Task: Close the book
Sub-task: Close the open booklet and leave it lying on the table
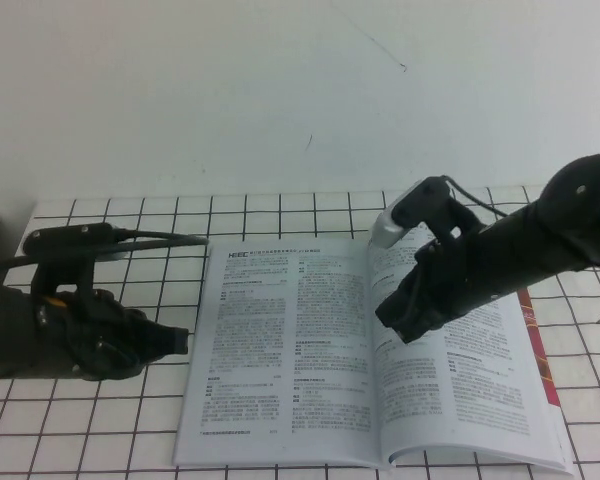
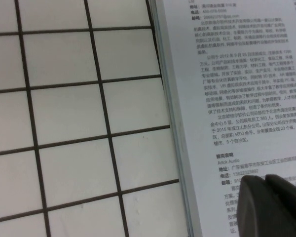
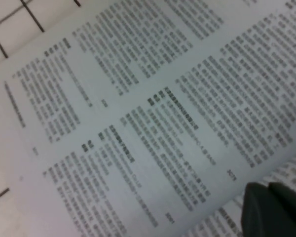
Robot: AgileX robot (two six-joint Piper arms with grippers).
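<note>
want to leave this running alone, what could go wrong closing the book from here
1. The book lies flat and open on the table, and the left gripper sits low at its left edge: a push there might slide the book instead of lifting the left page.
2. The right gripper hangs over the right page near the spine, so a page swung across might hit it or get creased.

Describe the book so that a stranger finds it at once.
On the white gridded table lies an open book. The left gripper sits beside its left edge, the right gripper hovers over its right page. Only it bears printed text.
</note>
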